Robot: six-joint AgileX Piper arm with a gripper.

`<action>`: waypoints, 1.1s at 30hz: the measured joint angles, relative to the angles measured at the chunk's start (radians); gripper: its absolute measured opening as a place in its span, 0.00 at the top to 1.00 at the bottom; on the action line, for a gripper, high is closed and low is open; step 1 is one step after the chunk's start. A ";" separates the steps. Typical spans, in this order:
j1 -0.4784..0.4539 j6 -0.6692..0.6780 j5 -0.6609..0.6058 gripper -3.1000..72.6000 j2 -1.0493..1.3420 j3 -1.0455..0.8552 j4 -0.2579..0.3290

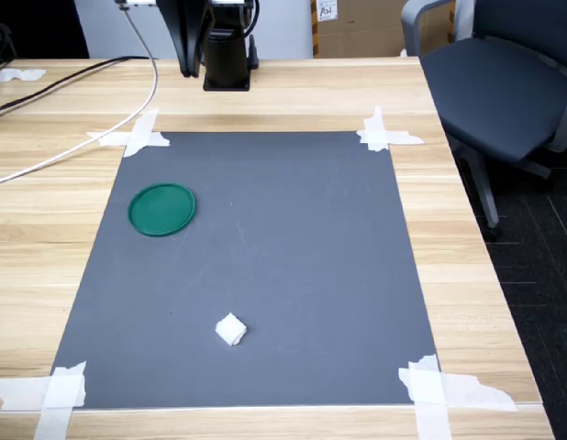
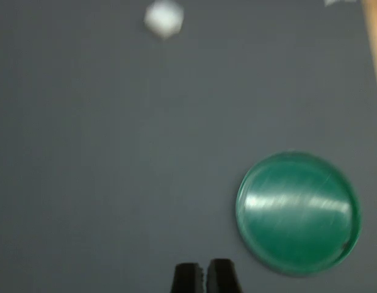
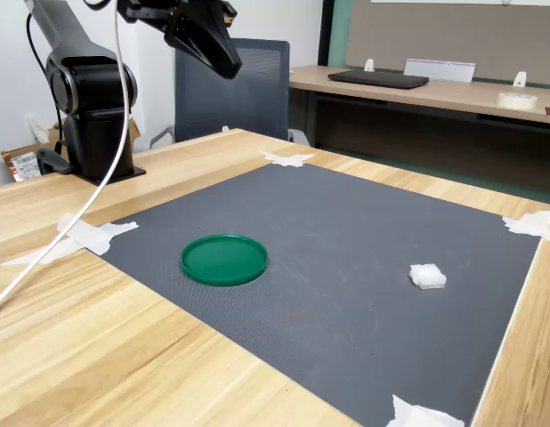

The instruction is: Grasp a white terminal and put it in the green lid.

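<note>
White plastic terminal (image 1: 230, 329) lies alone on the grey mat (image 1: 293, 257), toward the near edge in the first exterior view and well apart from the green lid (image 1: 161, 209), which is empty. The hand (image 2: 204, 278) hangs high above the lid end with fingertips almost together, holding nothing (wrist view). Step in hand: the approach. Next, judged: open, travel over the terminal, descend.

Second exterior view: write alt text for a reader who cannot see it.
A small white terminal lies on a dark grey mat taped to a wooden table, apart from a flat green lid. The black robot arm's hand hangs high above, holding nothing.
</note>
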State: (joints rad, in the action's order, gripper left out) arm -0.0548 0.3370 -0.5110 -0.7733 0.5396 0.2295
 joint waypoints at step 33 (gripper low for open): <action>0.000 0.368 -0.368 0.14 -0.712 0.729 -0.166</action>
State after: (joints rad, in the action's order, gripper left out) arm -0.0548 0.7049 -0.8795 -1.4852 1.2682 0.0633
